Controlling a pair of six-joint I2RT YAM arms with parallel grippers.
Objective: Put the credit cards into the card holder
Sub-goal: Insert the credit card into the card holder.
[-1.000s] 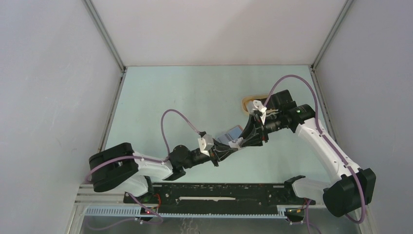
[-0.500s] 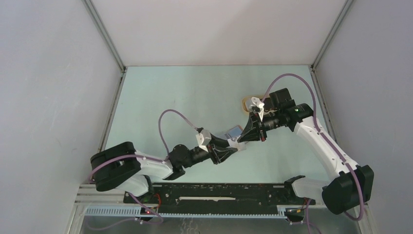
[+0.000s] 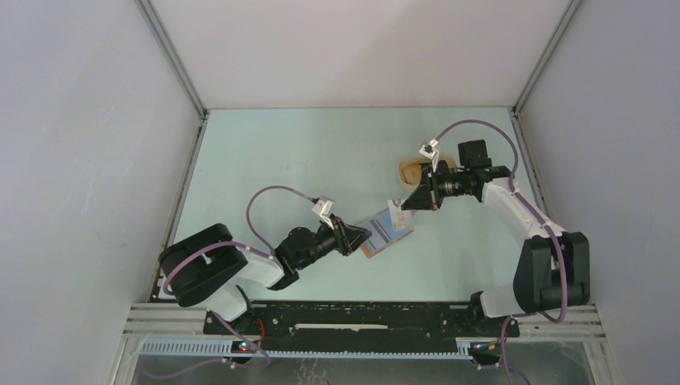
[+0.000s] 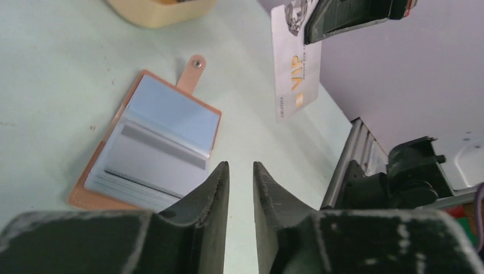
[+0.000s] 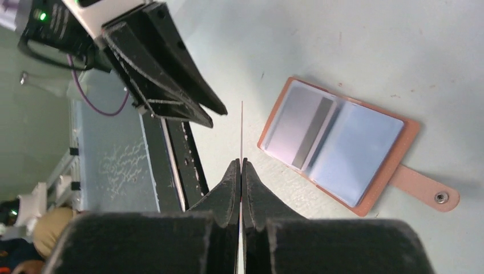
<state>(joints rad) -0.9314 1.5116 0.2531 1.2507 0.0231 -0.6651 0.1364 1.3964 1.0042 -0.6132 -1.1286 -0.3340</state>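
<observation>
Black plastic at left: left gripper (image 4: 241, 171), low over pale green table (image 3: 265, 160), jaws a little apart; grips nothing. Just right of it, flat on the table, reddish-brown leather-like folding card holder (image 5: 337, 142), spread open, pale blue-grey inside, snap tab (image 5: 425, 191) outstretched, grey striped card (image 5: 299, 128) in one pocket. Next, raised off the table near the holder, white rectangular credit card (image 4: 297, 63) with gold VIP lettering, pinched by one end in closed black right gripper (image 5: 240, 165). Beyond, tan oval rimmed tray (image 4: 160, 14).
</observation>
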